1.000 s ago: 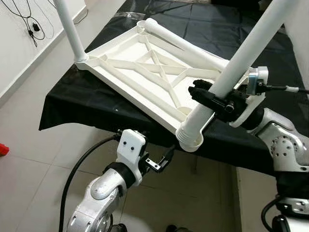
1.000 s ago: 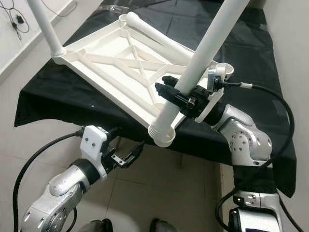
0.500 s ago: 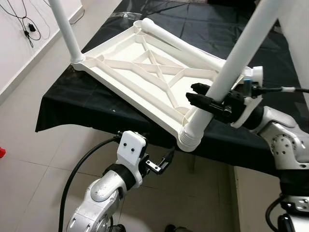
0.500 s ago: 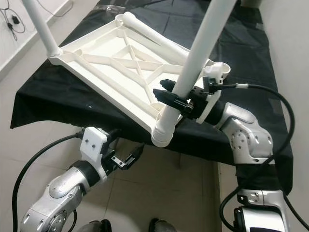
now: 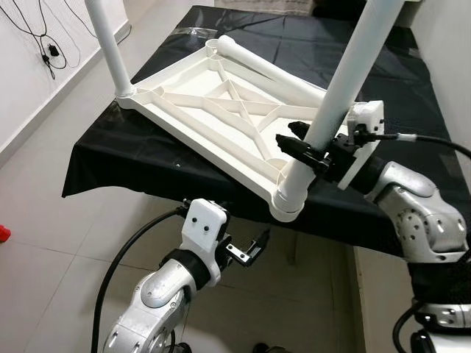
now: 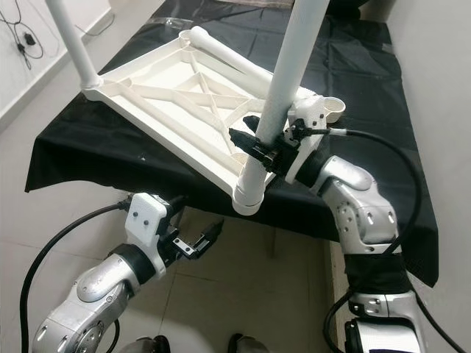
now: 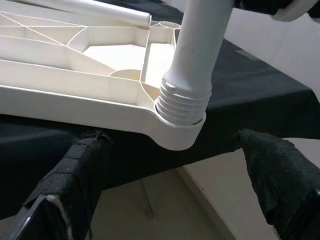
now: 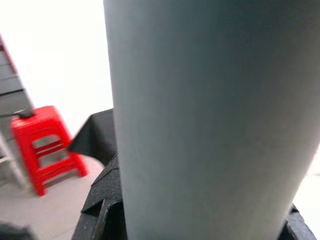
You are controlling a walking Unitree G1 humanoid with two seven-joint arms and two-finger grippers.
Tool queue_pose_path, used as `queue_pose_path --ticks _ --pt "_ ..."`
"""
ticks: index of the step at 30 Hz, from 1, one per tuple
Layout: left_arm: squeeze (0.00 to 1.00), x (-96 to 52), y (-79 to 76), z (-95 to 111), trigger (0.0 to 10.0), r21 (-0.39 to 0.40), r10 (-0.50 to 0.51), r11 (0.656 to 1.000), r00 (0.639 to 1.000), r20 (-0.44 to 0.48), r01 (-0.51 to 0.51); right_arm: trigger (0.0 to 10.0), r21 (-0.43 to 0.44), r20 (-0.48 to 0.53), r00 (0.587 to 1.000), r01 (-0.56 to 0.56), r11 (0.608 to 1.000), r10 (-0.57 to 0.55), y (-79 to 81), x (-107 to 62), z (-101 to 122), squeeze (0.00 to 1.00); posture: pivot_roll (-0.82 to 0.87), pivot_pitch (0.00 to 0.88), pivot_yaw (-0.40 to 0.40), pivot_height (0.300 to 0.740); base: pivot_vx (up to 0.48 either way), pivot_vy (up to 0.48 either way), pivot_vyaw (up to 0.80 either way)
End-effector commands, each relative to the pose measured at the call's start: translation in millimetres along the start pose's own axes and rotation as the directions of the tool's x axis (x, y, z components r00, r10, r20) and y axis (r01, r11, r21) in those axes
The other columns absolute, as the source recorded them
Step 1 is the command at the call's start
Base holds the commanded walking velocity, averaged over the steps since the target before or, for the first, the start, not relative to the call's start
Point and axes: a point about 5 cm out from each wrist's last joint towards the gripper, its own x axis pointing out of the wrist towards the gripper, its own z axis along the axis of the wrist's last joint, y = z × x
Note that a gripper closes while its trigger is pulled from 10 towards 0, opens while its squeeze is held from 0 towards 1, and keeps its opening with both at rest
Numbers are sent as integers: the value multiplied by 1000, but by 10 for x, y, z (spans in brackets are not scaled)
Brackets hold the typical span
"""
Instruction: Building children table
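Observation:
A white plastic table top (image 5: 215, 112) lies upside down on a black-draped table (image 5: 125, 165). One white leg (image 5: 110, 44) stands upright in its far-left corner. Another leg (image 5: 272, 70) lies along its far right side. My right gripper (image 5: 305, 151) is shut on a third white leg (image 5: 346, 81), which rises steeply, tilted to the right. This leg's threaded end (image 7: 184, 102) sits at the near corner socket (image 7: 175, 136). In front of the table's edge my left gripper (image 5: 249, 248) hangs open, fingers (image 7: 75, 185) spread, pointing nearly level toward that corner.
The cloth-covered table juts toward me, with tiled floor to its left and in front. A red stool (image 8: 42, 145) stands on the floor beside a white wall. Cables (image 5: 44, 44) hang on the left wall. A small red object (image 5: 2, 234) lies at the far left.
My right gripper has swung the held leg more upright and brought its threaded end onto the near corner socket. The left gripper stays in front of the table edge. The camera shifted slightly.

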Motion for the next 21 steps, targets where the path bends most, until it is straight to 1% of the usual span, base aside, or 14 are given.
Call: queue_pose_path --ticks 1,3,5,7,8,10,12,13,14,16,17,19,20,21 --pt "0 -14 1 -30 10000 -3 6 1000 1000 -18 -6 10000 -16 -76 989 130 991 -131 -125 -72 -166 0 82 225 -59 740 0 0 0" --pt "0 -16 -1 -25 10000 -3 9 1000 1000 -18 -9 10000 -7 -71 981 182 983 -182 -149 -56 -178 0 82 230 -61 740 0 0 0" --pt "0 -16 -1 -25 10000 -3 9 1000 1000 -18 -9 10000 -7 -71 981 182 983 -182 -149 -56 -178 0 82 230 -61 740 0 0 0" --pt "0 -24 5 -27 10000 -2 12 1000 1000 -20 -12 10000 -1 -67 962 263 965 -263 -207 -24 -202 0 82 233 -62 740 0 0 0" --pt "0 -24 5 -27 10000 -2 12 1000 1000 -20 -12 10000 -1 -67 962 263 965 -263 -207 -24 -202 0 82 233 -62 740 0 0 0" --pt "0 -26 10 -29 10000 -1 14 1000 1000 -22 -14 10000 -5 -63 951 302 953 -302 -230 -11 -209 0 82 233 -62 740 0 0 0" --pt "0 -27 9 -26 10000 0 17 1000 1000 -21 -17 10000 2 -55 919 391 920 -390 -274 18 -216 0 80 241 -66 740 0 0 0" --pt "0 -27 9 -26 10000 0 17 1000 1000 -21 -17 10000 2 -55 919 391 920 -390 -274 18 -216 0 80 241 -66 740 0 0 0" --pt "0 -26 6 -24 10000 0 17 1000 1000 -21 -17 10000 7 -53 907 419 908 -418 -283 27 -219 0 80 241 -66 740 0 0 0" --pt "0 -23 3 -25 10000 -1 17 1000 1000 -20 -17 10000 -31 -47 879 473 880 -474 -300 41 -212 0 76 241 -65 740 0 0 0" --pt "0 -23 3 -25 10000 -1 17 1000 1000 -20 -17 10000 -31 -47 879 473 880 -474 -300 41 -212 0 76 241 -65 740 0 0 0" --pt "0 -17 -2 -24 10000 -2 18 1000 1000 -20 -18 10000 -79 -41 847 526 847 -530 -325 46 -200 0 74 242 -65 740 0 0 0" --pt "0 -17 -2 -24 10000 -2 18 1000 1000 -20 -18 10000 -79 -41 847 526 847 -530 -325 46 -200 0 74 242 -65 740 0 0 0" --pt "0 -14 -3 -24 10000 -3 18 1000 1000 -19 -19 10000 -100 -41 829 552 828 -558 -336 48 -201 0 73 242 -66 740 0 0 0"
